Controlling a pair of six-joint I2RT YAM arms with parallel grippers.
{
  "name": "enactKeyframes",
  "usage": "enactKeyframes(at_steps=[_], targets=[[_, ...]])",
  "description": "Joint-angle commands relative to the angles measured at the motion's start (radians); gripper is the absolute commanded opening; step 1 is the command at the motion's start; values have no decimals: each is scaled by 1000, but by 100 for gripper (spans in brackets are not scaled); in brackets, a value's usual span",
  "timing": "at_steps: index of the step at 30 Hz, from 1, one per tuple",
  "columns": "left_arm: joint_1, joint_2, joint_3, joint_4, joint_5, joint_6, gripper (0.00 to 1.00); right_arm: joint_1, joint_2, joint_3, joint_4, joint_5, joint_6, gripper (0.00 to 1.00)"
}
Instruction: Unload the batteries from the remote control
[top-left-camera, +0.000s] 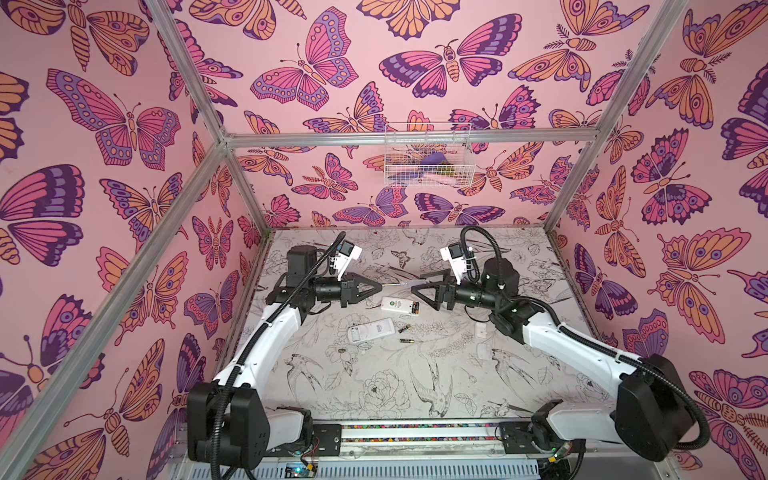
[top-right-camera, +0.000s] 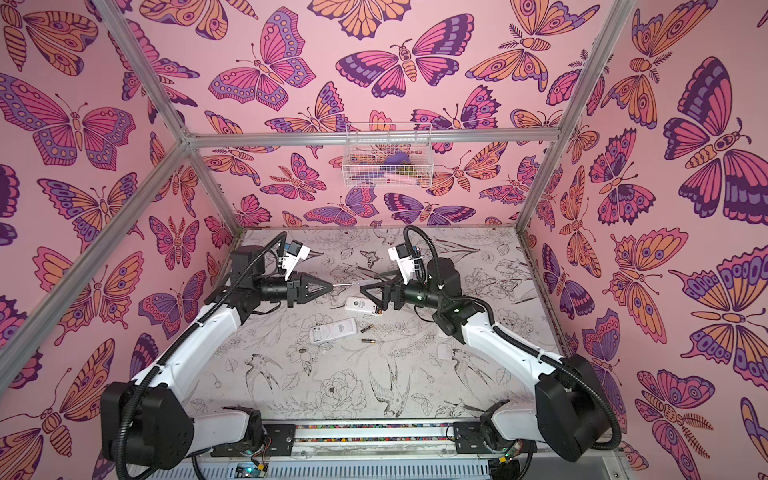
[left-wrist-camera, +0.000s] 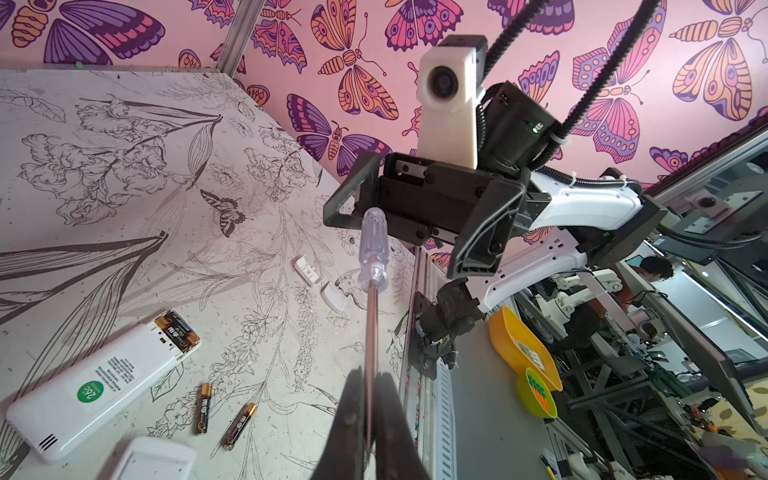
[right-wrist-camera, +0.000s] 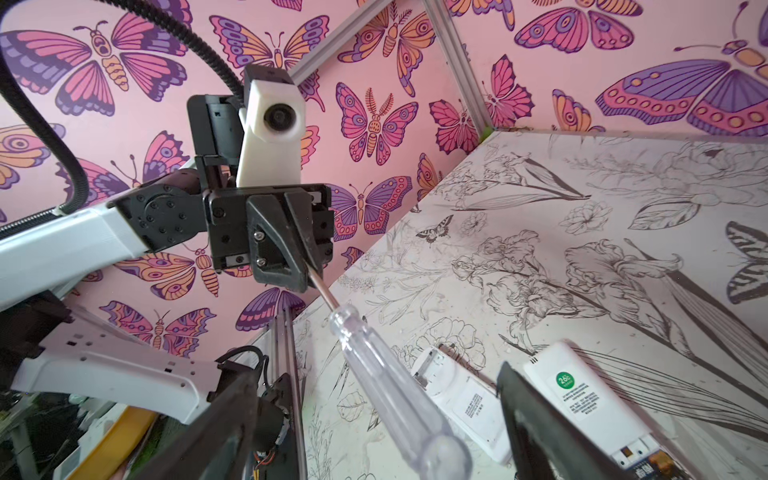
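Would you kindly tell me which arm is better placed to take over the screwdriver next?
Right, probably: the right gripper stands open around the handle of the screwdriver, while the left gripper is shut on its shaft.

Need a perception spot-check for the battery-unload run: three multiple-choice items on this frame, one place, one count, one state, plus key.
1. The loose batteries lie:
A) in the wall basket
B) on the table beside the nearer remote
C) on top of a remote

2. Loose batteries on the table:
A) two
B) one
C) four

3. The left gripper is:
A) open, empty
B) shut on a battery
C) shut on the screwdriver shaft

Key:
1 B: both lie on the printed tabletop just off the nearer remote's end.
2 A: two black-and-gold cylinders show in both top views.
3 C: its fingers pinch the metal shaft in the left wrist view.
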Motion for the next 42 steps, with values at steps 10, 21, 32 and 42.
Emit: enactKeyframes(at_steps=[10,21,32,42], targets=[[6,-4,-28,63,70,2,0,-2,149,116,192,-290,173,56],[5,-11,-48,79,94,27,0,27,215,142,323,-359,262,49],[2,-10,-46,96,79,14,0,29,254,150,282,-369,251,12],[68,21,74,10,66,99,50,-56,88,130,-192,-287,-70,0]])
